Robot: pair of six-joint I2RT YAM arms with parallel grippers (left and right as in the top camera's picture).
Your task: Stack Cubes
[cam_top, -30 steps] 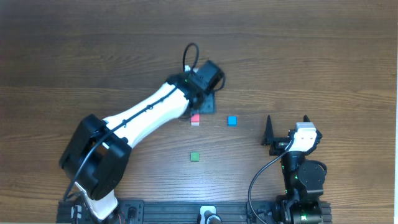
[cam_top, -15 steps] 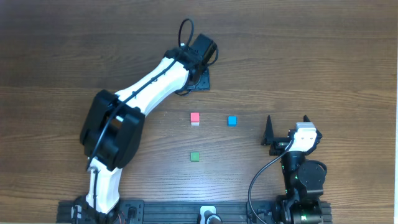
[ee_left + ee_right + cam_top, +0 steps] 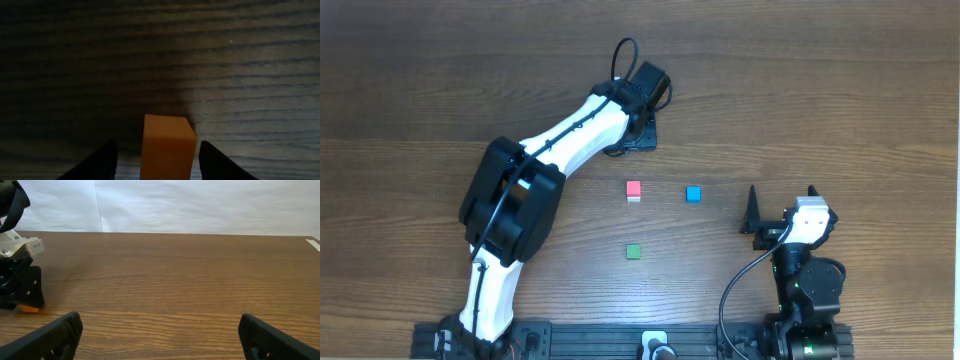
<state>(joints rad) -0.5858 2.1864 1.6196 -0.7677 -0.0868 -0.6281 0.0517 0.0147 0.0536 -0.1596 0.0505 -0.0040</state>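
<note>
An orange cube (image 3: pixel 167 150) is seen on the wooden table (image 3: pixel 840 80), farther from the arm bases than the other cubes, between the fingers of the left end effector (image 3: pixel 158 145). The cube is set square to the fingers, its side faces running alongside them and its far edge lying along the wood grain; no long axis can be told. The left end effector is held narrowly apart, with a thin gap visible on each side of the cube. Four further cubes are shown in the top view: a pink cube (image 3: pixel 633 188) stacked on a white one, a blue cube (image 3: pixel 693 193) to its right, and a green cube (image 3: pixel 633 252) nearer the bases than the pink one. The right end effector (image 3: pixel 781 200) is spread wide close to its own base, and nothing is held in it. In the right wrist view, a white wall (image 3: pixel 200 205) is shown behind the table's far edge. There the orange cube appears as a sliver under the left end effector.
</note>
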